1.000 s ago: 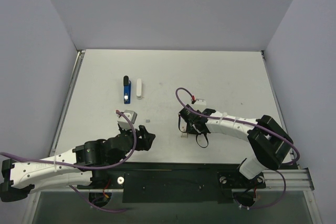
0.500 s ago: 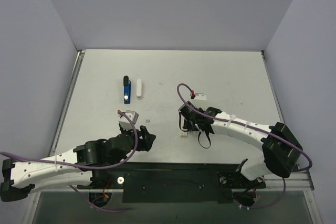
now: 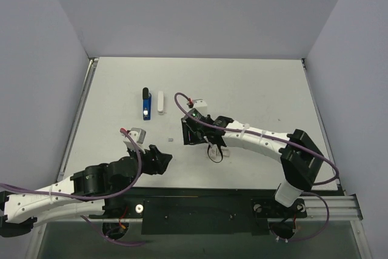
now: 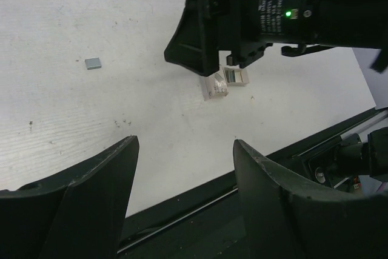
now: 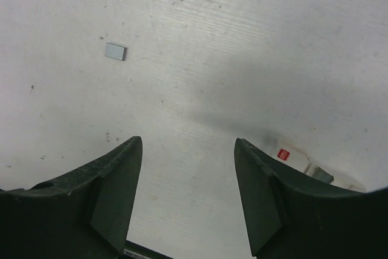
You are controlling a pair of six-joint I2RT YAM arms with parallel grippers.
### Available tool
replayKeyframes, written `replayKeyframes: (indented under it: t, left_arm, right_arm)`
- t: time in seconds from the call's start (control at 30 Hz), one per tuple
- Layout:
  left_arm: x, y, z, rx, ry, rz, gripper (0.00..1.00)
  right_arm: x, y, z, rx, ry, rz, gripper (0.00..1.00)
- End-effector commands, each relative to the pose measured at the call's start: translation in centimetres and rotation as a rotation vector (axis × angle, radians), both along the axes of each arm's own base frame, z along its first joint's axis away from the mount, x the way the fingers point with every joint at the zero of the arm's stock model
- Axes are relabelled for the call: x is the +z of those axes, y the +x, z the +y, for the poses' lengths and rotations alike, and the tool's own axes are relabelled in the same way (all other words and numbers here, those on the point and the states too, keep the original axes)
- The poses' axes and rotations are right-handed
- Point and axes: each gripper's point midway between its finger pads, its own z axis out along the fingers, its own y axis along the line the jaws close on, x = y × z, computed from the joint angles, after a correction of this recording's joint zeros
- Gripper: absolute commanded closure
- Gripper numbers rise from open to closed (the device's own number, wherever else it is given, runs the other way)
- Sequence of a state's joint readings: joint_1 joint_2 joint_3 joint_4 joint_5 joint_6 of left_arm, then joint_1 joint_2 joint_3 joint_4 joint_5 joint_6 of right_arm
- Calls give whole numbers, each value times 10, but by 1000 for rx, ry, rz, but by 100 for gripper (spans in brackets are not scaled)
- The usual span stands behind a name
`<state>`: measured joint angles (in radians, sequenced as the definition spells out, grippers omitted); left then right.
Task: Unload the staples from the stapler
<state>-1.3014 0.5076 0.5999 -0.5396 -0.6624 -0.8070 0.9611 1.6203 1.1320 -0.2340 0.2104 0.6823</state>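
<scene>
Since a second ago the right arm has swung leftward over the worktop (image 3: 260, 89). It has carried the right claw (image 3: 185, 131) from the middle to a spot just right of a small grey chip (image 3: 174, 140). The left arm has barely moved.

The right claw is released. Its wrist view shows the two fingers apart with only bare worktop between them and the chip lying ahead to the left. The left claw (image 3: 162, 159) is also spread and grips nothing, and it hangs high near the front left. From there its camera looks across at the other claw, with a small clear block (image 4: 215, 85) beneath it.

The stapler (image 3: 146, 104) lies flat at the far left, black end away from the arms, well apart from both claws. A short white bar (image 3: 160, 101) lies parallel just to its right. It is probably a part slid out of the stapler and set alongside so the channel stays open. The chip looks like a loose strip of staples, which suggests the unloading is largely done. The right claw seems placed to pick the strip up, while the left arm keeps clear to give it room.
</scene>
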Motion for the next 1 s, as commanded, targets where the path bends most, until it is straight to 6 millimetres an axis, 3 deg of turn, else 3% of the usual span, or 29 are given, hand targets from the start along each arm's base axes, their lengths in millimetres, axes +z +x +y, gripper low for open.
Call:
replayKeyframes:
  t: [0.0,0.13,0.5,0.97]
  left_arm:
    - [16,2,15,46,-47,-7,27]
    - [14,0,21,58,-61,1,26]
    - [13,0,25,65,-71,0,26]
    - [12,0,26,66,-64,0,26]
  right_arm:
    - [-6,6,40,213,2,1,40]
    - [-17,5,68,411,-21,25,35]
    - [-33,14,106,729,-90,12,33]
    - [-64,29,122,770,-109,36,36]
